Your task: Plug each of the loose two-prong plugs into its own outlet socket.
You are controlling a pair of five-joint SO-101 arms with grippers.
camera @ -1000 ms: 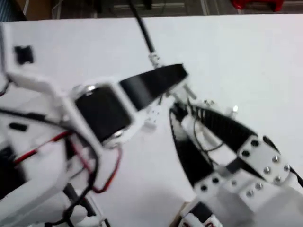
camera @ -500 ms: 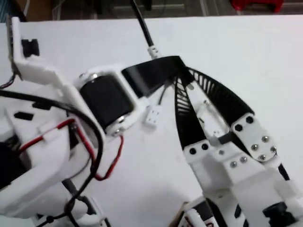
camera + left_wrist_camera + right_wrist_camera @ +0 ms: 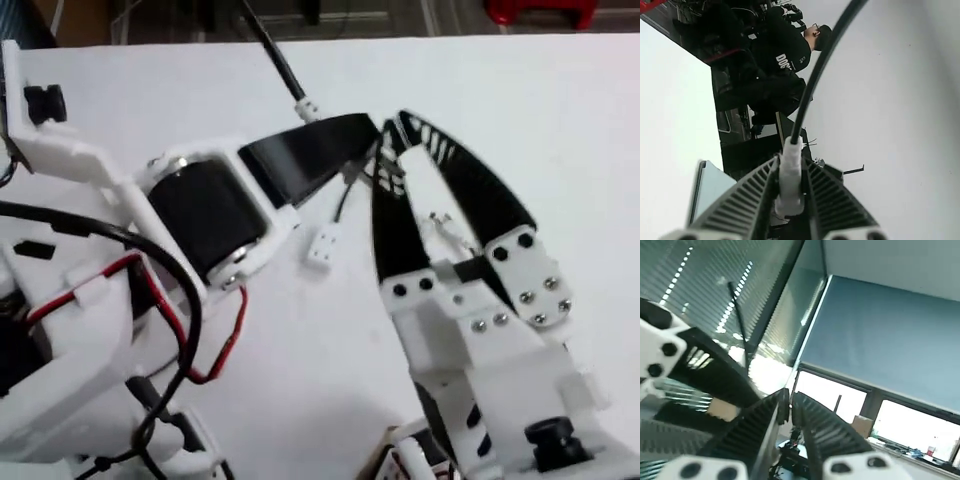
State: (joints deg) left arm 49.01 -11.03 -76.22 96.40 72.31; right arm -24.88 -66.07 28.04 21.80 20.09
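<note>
Clamping white plug [image 3: 790, 187] in left tool [image 3: 790, 161], axis along tool, cable [image 3: 815, 85] outward; right tool [image 3: 790, 399] together.

The table [image 3: 520, 90] is smooth, matt white. The plug [image 3: 790, 185] is smooth white plastic with a slight gloss, on a cable [image 3: 820, 65] sheathed in smooth black. The left gripper [image 3: 791, 161] pinching it has 2 fingers [image 3: 835, 200] of matt black ribbed plastic. The right gripper [image 3: 392, 128] is the same ribbed black plastic, fixed to a white plastic body by shiny metal screws [image 3: 527, 297]. The motor [image 3: 205, 215] casing is glossy black plastic, and its wires [image 3: 165, 300] have glossy red insulation. The connector [image 3: 322, 246] is white plastic.
</note>
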